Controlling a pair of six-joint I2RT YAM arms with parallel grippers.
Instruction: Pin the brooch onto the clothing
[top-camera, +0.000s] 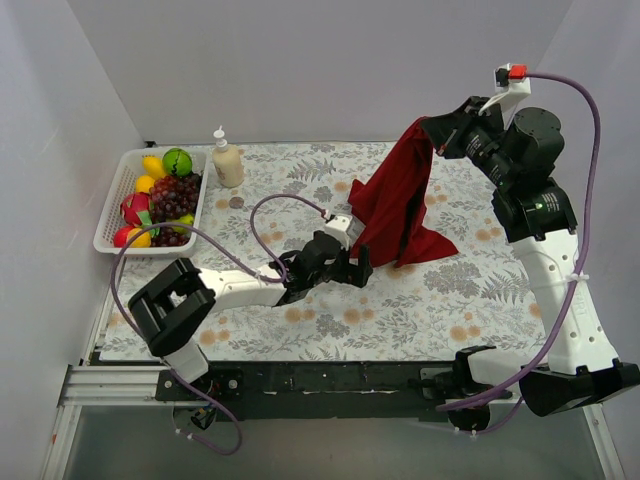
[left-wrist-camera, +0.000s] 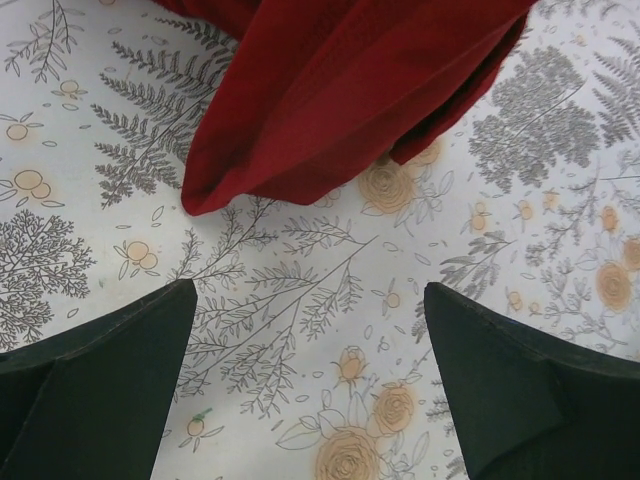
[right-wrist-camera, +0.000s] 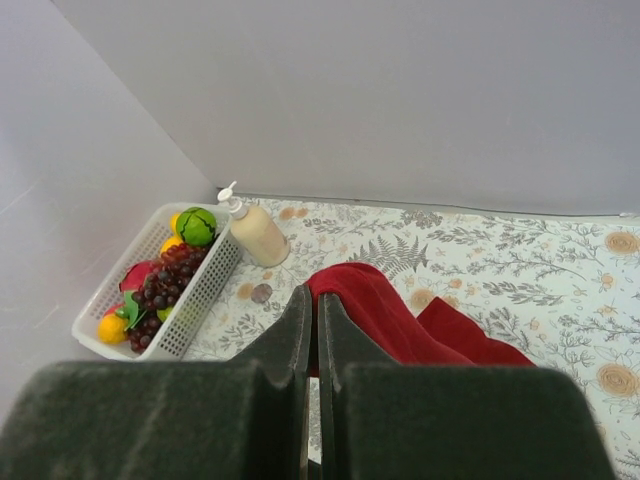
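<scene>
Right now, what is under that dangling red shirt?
Only flowered tablecloth shows beneath the shirt held up by the right gripper. Whatever lies under its resting lower folds is hidden.

Back wall (top-camera: 300, 70) was plain pale grey, unbroken; left wall (top-camera: 50, 150) the same, meeting it at the far-left corner. Table (top-camera: 400, 310) wore a white cloth printed with grey ferns and orange roses — light soft, even, shadows faint. Aluminium rail (top-camera: 100, 385) ran along the near edge.

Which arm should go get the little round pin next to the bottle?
Left, probably. The left gripper is open and empty, nearer the brooch beside the bottle. The right gripper is shut on the T-shirt, holding it up.
</scene>
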